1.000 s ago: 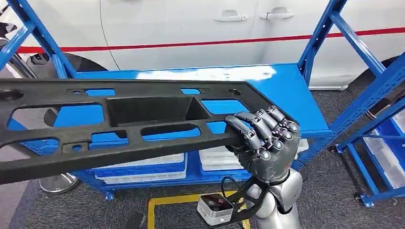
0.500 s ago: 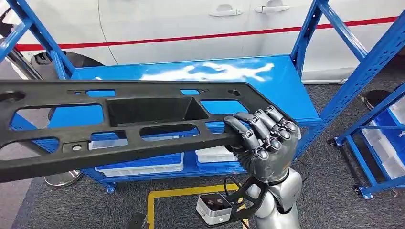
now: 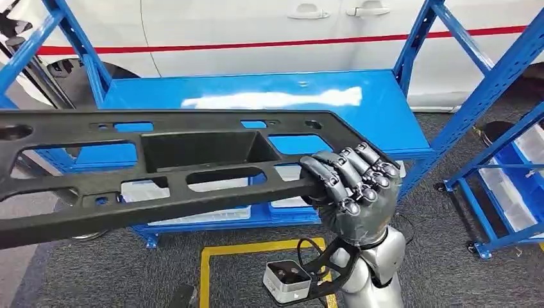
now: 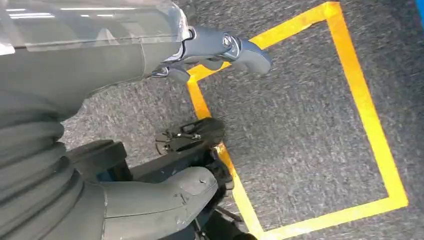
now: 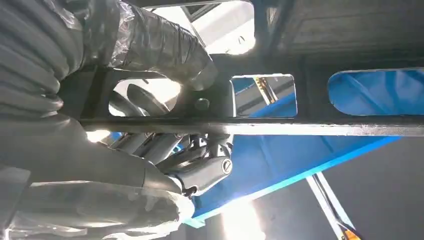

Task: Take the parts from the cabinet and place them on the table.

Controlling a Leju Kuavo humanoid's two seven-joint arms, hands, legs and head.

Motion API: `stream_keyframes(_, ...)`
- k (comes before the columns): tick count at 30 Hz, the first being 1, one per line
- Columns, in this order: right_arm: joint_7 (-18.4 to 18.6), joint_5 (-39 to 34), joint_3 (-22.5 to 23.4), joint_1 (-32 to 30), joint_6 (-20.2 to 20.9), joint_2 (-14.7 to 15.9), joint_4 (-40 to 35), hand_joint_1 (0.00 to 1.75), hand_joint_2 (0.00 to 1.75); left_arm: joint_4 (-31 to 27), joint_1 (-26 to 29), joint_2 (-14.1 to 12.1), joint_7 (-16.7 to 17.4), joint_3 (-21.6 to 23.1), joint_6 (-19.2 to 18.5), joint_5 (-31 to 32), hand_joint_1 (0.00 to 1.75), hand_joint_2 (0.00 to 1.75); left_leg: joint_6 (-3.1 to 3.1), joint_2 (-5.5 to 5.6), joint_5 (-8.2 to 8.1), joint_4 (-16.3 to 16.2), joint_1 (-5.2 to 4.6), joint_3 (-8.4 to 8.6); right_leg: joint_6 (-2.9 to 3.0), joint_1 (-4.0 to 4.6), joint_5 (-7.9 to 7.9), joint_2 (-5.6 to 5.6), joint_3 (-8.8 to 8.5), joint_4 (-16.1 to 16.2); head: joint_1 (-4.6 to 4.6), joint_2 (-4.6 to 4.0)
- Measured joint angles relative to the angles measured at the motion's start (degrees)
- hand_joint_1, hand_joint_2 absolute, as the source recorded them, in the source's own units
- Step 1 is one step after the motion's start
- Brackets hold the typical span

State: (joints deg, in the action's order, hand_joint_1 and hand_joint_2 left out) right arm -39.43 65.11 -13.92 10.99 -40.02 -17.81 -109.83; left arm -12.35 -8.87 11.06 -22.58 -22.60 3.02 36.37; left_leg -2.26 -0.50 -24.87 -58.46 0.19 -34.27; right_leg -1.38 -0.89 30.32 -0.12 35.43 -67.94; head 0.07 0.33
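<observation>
No text, label, brand, number or sign can be read in any view; the black part [image 3: 160, 170], the blue shelf [image 3: 256, 96] and the white car [image 3: 269, 25] behind carry no legible marking

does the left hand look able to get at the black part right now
Probably not as it stands. The left hand hangs low over the carpet and the yellow floor marking, while the black part is held up over the blue shelf by the right hand. The arm would need to lift.
</observation>
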Motion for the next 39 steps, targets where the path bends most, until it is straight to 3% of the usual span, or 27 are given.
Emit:
stream_keyframes(1, 0.00, 0.00, 0.00, 0.01, -0.02, 0.00, 0.00, 1.75, 1.75, 0.00, -0.01, 0.00, 0.02, 0.00, 0.00, 0.02, 0.00, 1.75, 0.17, 0.03, 0.11, -0.44, -0.01, -0.36, 0.20, -0.02, -1.19, -0.01, -3.50, 5.10, 0.00, 0.00)
stream_keyframes(2, 0.00, 0.00, -0.07, 0.04, 0.00, 0.00, 0.00, 1.75, 1.75, 0.00, -0.02, 0.00, 0.04, 0.00, 0.00, 0.02, 0.00, 1.75, 0.46, 0.04, 0.25, -0.74, -0.21, -0.90, 0.52, 0.18, 0.04, 0.04, -5.10, 8.07, 0.00, 0.00)
stream_keyframes(3, 0.00, -0.04, -0.13, -0.02, -0.02, 0.00, 0.00, 1.75, 1.75, 0.00, -0.03, 0.02, 0.11, 0.00, 0.00, 0.07, 0.00, 1.75, 0.77, 0.04, 0.49, -0.86, -0.21, -0.89, 0.81, 0.54, -1.21, 0.13, -4.41, 7.38, -0.04, 0.00)
stream_keyframes(5, 0.00, -0.11, -0.22, 0.02, 0.00, 0.00, 0.02, 1.75, 1.75, 0.00, -0.14, 0.02, 0.15, 0.00, 0.02, 0.09, 0.00, 1.75, 1.62, 0.03, 1.29, -0.78, -0.12, -1.17, 1.35, 0.69, -1.36, 0.17, -4.03, 7.70, -0.02, 0.00)
stream_keyframes(7, 0.00, -0.24, -0.24, 0.03, 0.00, -0.02, 0.11, 1.75, 1.75, 0.00, -0.08, 0.00, 0.33, -0.02, 0.09, 0.09, 0.00, 1.75, 2.23, 0.25, 1.14, -1.05, -0.10, -1.55, 2.42, 0.14, -2.47, -0.10, -3.56, 8.48, 0.00, 0.00)
stream_keyframes(9, 0.00, -0.33, -0.28, 0.04, 0.00, -0.07, 0.20, 1.75, 1.75, 0.00, -0.09, 0.02, 0.39, -0.02, 0.11, 0.07, 0.00, 1.75, 2.90, 0.34, -4.47, -5.78, 0.12, -3.58, 3.35, 0.19, -3.55, -0.25, -2.26, 8.54, -0.09, 0.00)
stream_keyframes(10, 0.00, -0.33, -0.28, 0.05, 0.00, -0.09, 0.26, 1.75, 1.75, 0.00, -0.09, 0.02, 0.39, 0.00, 0.11, 0.07, 0.00, 1.75, 3.17, 0.33, -7.49, -9.96, 0.26, -4.83, 3.38, 0.27, -4.09, -0.28, -1.51, 8.53, -0.09, 0.00)
stream_keyframes(11, 0.00, -0.31, -0.28, 0.05, 0.00, -0.09, 0.31, 1.75, 1.75, 0.00, -0.09, 0.02, 0.42, 0.00, 0.11, 0.07, 0.00, 1.75, 3.38, 0.31, -9.65, -13.79, 0.31, -5.82, 3.41, 0.37, -4.62, -0.31, -0.77, 8.49, -0.07, 0.00)
stream_keyframes(12, 0.00, -0.28, -0.28, 0.06, 0.00, -0.09, 0.39, 1.75, 1.75, 0.00, -0.08, 0.02, 0.44, -0.02, 0.11, 0.06, 0.00, 1.75, 3.47, 0.32, -10.42, -16.44, 0.34, -6.18, 3.38, 0.42, -5.17, -0.31, 0.03, 8.41, -0.09, 0.00)
stream_keyframes(14, 0.00, -0.28, -0.28, 0.08, 0.00, -0.09, 0.48, 1.75, 1.75, 0.00, -0.10, 0.00, 0.46, -0.02, 0.11, 0.09, 0.00, 1.75, 3.32, 0.32, -7.71, -15.09, 0.35, -3.70, 3.23, 0.46, -6.31, -0.31, 1.69, 8.23, -0.09, 0.00)
stream_keyframes(16, 0.00, -0.28, -0.28, 0.09, 0.00, -0.09, 0.48, 1.75, 1.75, 0.00, -0.18, 0.00, 0.46, -0.02, 0.11, 0.09, 0.00, 1.75, 2.86, 0.32, -4.11, -6.29, 0.34, 2.88, 2.96, 0.47, -7.28, -0.29, 2.89, 8.02, -0.09, 0.00)
stream_keyframes(17, 0.00, -0.28, -0.31, 0.10, 0.00, -0.13, 0.48, 1.75, 1.75, -0.02, -0.33, 0.00, 0.46, -0.02, 0.11, 0.09, 0.00, 1.75, 2.49, 0.37, -5.18, -1.61, 0.24, 5.85, 2.77, 0.48, -7.73, -0.32, 3.14, 7.94, -0.09, 0.00)
stream_keyframes(18, -0.02, -0.28, -0.31, 0.12, 0.00, -0.13, 0.48, 1.75, 1.75, -0.02, -0.45, -0.02, 0.44, -0.02, 0.11, 0.09, 0.00, 1.75, 2.20, 0.41, -6.00, 1.34, -0.18, 7.42, 2.31, 0.63, -8.19, -0.32, 3.42, 7.93, -0.07, 0.00)
stream_keyframes(21, 0.00, -0.24, -0.59, 0.18, 0.00, -0.13, 0.50, 1.75, 1.75, -0.02, -0.47, -0.04, 0.42, -0.02, 0.07, 0.11, 0.00, 1.75, 1.26, 0.43, -5.02, 1.09, -0.53, 6.30, 1.23, 0.35, -9.69, -0.46, 3.29, 8.72, -0.09, 0.00)
stream_keyframes(22, 0.00, -0.24, -0.66, 0.18, 0.00, -0.11, 0.50, 1.75, 1.75, -0.02, -0.43, 0.02, 0.39, -0.04, 0.04, 0.09, 0.00, 1.75, 0.77, 0.35, -3.90, 1.97, 0.08, 6.06, 0.82, 0.65, -9.89, -0.39, 3.55, 8.67, -0.07, 0.00)
stream_keyframes(23, 0.00, -0.24, -0.66, 0.19, 0.00, -0.07, 0.50, 1.75, 1.75, -0.02, -0.55, 0.07, 0.42, -0.04, 0.00, 0.17, 0.00, 1.75, 0.42, 0.01, -3.11, 2.09, 0.06, 5.78, 0.66, 0.33, -7.67, -0.15, 4.08, 7.62, -0.09, 0.00)
stream_keyframes(24, 0.00, -0.31, -0.66, 0.19, 0.00, -0.07, 0.50, 1.75, 1.75, -0.02, -0.62, 0.11, 0.39, -0.04, 0.00, 0.17, 0.00, 1.75, -0.11, -0.04, -2.50, 2.07, 0.06, 5.03, 0.57, 0.30, -4.10, -0.11, 4.86, 5.08, 0.00, 0.00)
stream_keyframes(26, 0.00, -0.31, -0.66, 0.18, 0.00, 0.00, 0.50, 1.75, 1.75, -0.02, -0.55, 0.13, 0.39, -0.07, 0.00, 0.17, 0.00, 1.75, -0.34, -0.05, -1.39, 1.84, -0.06, 3.46, 0.26, 0.15, 2.08, -0.06, 6.79, -2.98, -0.04, 0.00)
stream_keyframes(27, 0.00, -0.31, -0.66, 0.18, 0.00, 0.00, 0.52, 1.75, 1.75, -0.02, -0.52, 0.13, 0.39, -0.07, 0.00, 0.17, 0.00, 1.75, -0.27, -0.09, -0.84, 1.71, -0.11, 2.62, 0.09, 0.10, 3.14, -0.07, 7.38, -6.51, -0.04, 0.00)
stream_keyframes(29, 0.00, -0.33, -0.66, 0.19, 0.00, 0.00, 0.57, 1.75, 1.75, -0.02, -0.52, 0.13, 0.42, -0.07, 0.00, 0.17, 0.00, 1.75, -0.01, -0.12, 0.04, 1.23, -0.08, 0.93, -0.05, 0.01, 0.52, -0.08, 5.66, -7.14, -0.04, 0.00)
stream_keyframes(31, 0.00, -0.33, -0.68, 0.20, -0.02, 0.00, 0.57, 1.75, 1.75, -0.02, -0.52, 0.15, 0.42, -0.07, 0.00, 0.17, 0.00, 1.75, 0.35, -0.11, 0.58, 0.54, -0.01, -0.36, 0.02, -0.12, -2.58, -0.10, -0.01, 0.12, -0.07, 0.00)
stream_keyframes(32, 0.00, -0.33, -0.68, 0.21, 0.00, 0.00, 0.55, 1.75, 1.75, -0.04, -0.53, 0.15, 0.42, -0.07, 0.00, 0.17, 0.00, 1.75, 0.58, -0.08, 0.78, 0.07, 0.00, -0.87, 0.17, -0.17, -2.10, -0.10, -3.38, 5.12, -0.04, 0.00)
stream_keyframes(33, 0.00, -0.31, -0.74, 0.24, 0.00, -0.02, 0.55, 1.75, 1.75, -0.04, -0.57, 0.15, 0.46, -0.09, 0.07, 0.20, 0.00, 1.75, 0.95, -0.06, 1.00, -0.33, -0.24, -1.59, 0.41, 0.30, -0.64, 0.00, -5.00, 8.24, -0.07, 0.00)
stream_keyframes(35, 0.00, -0.31, -0.76, 0.22, -0.02, -0.02, 0.55, 1.75, 1.75, -0.02, -0.49, 0.15, 0.55, -0.09, 0.09, 0.26, 0.00, 1.75, 1.68, -0.07, 1.78, -0.34, -0.17, -1.80, 1.02, 0.42, -1.11, 0.14, -4.31, 8.27, -0.07, 0.00)
stream_keyframes(37, 0.00, -0.31, -0.77, 0.21, 0.00, -0.02, 0.52, 1.75, 1.75, -0.02, -0.34, 0.13, 0.66, -0.09, 0.11, 0.59, 0.00, 1.75, 2.39, 0.01, 2.50, -0.24, -0.07, -2.21, 2.10, 0.46, -2.02, 0.09, -3.73, 8.63, -0.07, 0.00)
stream_keyframes(38, 0.00, -0.31, -0.76, 0.21, 0.00, -0.04, 0.52, 1.75, 1.75, -0.02, -0.29, 0.13, 0.70, -0.09, 0.09, 0.79, 0.00, 1.75, 2.67, 0.19, 0.85, -1.09, 0.26, -2.80, 2.72, 0.25, -2.66, -0.12, -3.40, 8.82, -0.04, 0.00)
stream_keyframes(39, 0.00, -0.31, -0.76, 0.20, 0.00, -0.07, 0.52, 1.75, 1.75, -0.02, -0.19, 0.13, 0.77, -0.09, 0.09, 0.81, 0.00, 1.75, 2.98, 0.22, -2.09, -3.51, 0.26, -3.67, 3.16, 0.22, -3.11, -0.16, -2.84, 8.84, -0.15, 0.00)
